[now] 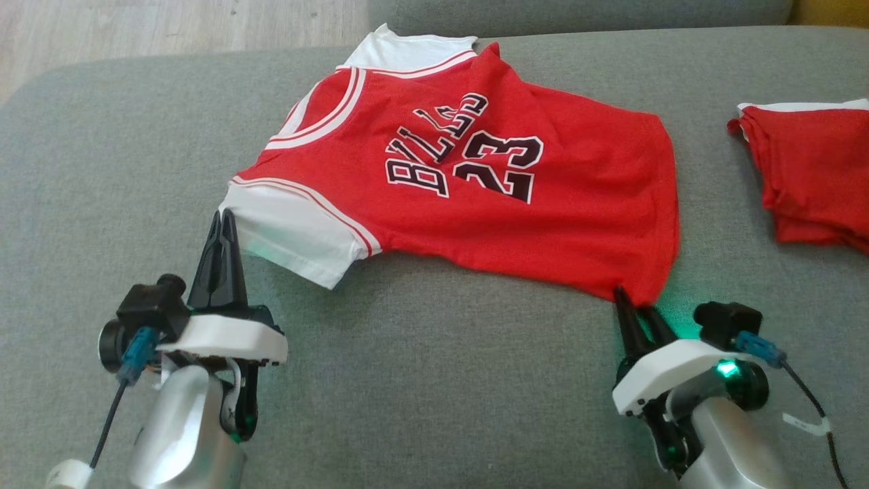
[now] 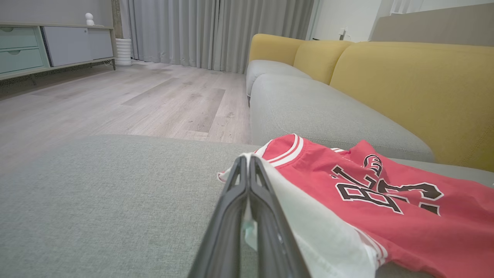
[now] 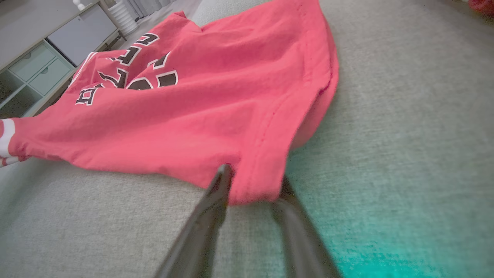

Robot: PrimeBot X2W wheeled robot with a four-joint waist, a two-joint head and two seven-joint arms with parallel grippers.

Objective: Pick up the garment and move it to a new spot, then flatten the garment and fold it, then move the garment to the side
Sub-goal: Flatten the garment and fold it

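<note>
The red jersey (image 1: 475, 204) lies on the grey sofa (image 1: 434, 380), long axis 9 to 3 o'clock, with the left gripper (image 1: 223, 219) fingers clamped on its white sleeve (image 1: 292, 238) and the right gripper (image 1: 638, 309) fingers parted astride its hem corner (image 1: 635, 282) at 4 o'clock.

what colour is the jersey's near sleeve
White, edged with red and white stripes where the sleeve joins the red jersey; clearest in the head view.
</note>
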